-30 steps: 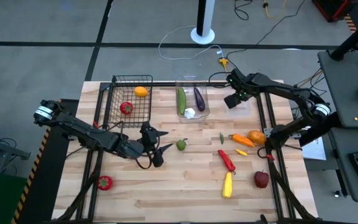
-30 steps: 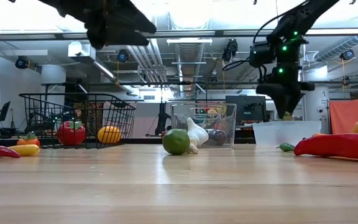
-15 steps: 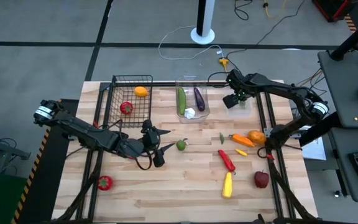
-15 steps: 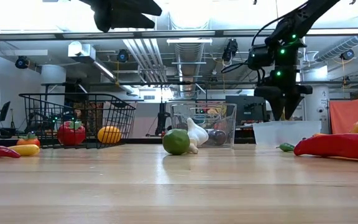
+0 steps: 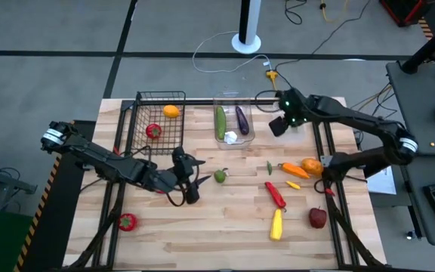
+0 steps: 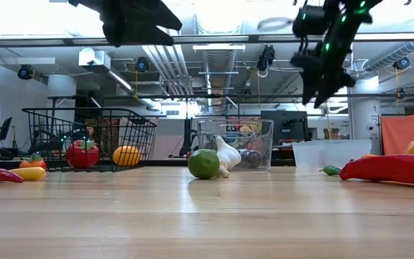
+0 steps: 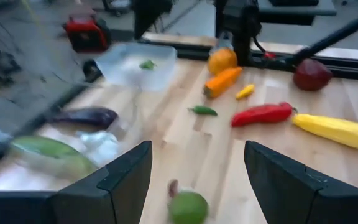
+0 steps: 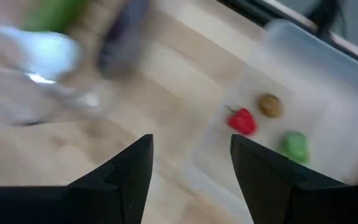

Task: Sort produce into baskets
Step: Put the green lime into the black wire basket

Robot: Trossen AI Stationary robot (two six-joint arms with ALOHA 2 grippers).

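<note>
Your left gripper (image 5: pixel 195 172) hangs above the middle of the table (image 5: pixel 225 227) with its fingers (image 7: pixel 123 180) spread apart and nothing between them; the green lime-like fruit (image 5: pixel 220 176) lies just beside it on the wood. Your right gripper (image 5: pixel 276 127) is raised near the far right part of the table, between the taller clear bin (image 5: pixel 233 137) and the shallow clear bin (image 8: pixel 328 81). Its fingers (image 8: pixel 129 177) stand apart and empty.

In the shallow bin you can see a small red piece (image 8: pixel 242 121), a brownish piece (image 8: pixel 269 105) and a green piece (image 8: pixel 294 144). The taller clear bin holds a green cucumber (image 5: pixel 220 121), a purple eggplant (image 5: pixel 242 119) and a white garlic (image 5: pixel 231 137). The black wire basket (image 5: pixel 157 97) holds an orange fruit (image 5: pixel 171 111) and a red tomato (image 5: pixel 153 131).

Still loose on the wood at the right are a small green chili (image 5: pixel 269 167), an orange pepper (image 5: pixel 294 171), a round orange fruit (image 5: pixel 311 165), a tiny yellow pepper (image 5: pixel 293 183), a long red pepper (image 5: pixel 275 194), a long yellow pepper (image 5: pixel 276 224) and a dark red apple (image 5: pixel 318 217). A red pepper (image 5: pixel 128 221) sits alone near the left front edge.
</note>
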